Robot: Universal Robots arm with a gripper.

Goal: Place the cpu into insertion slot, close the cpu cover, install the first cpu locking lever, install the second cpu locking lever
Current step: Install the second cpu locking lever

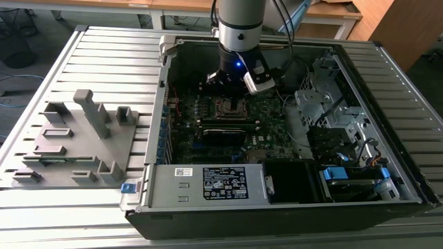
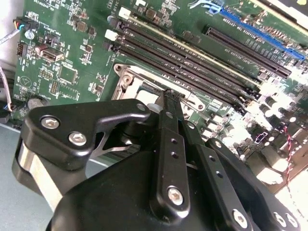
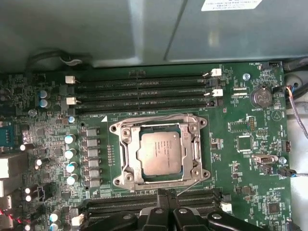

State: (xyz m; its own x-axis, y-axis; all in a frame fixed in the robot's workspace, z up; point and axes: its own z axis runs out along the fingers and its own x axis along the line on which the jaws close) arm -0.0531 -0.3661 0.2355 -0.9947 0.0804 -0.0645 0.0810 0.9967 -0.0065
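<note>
Jaws closed, cpu (image 3: 160,153) seated, cover (image 3: 126,149) down

Lighting's pretty flat and even in the exterior view, soft daylight-ish, and the ribbed grey metal bench (image 1: 104,46) comes out pale and a bit washed. Inside the open black computer case (image 1: 277,218) it's much dimmer, with a small blue glow on the arm. In the first wrist view the silvery-grey square cpu (image 3: 159,153) catches a mild sheen. In the second wrist view the black claw (image 2: 168,144) looks fairly sharp.
</note>
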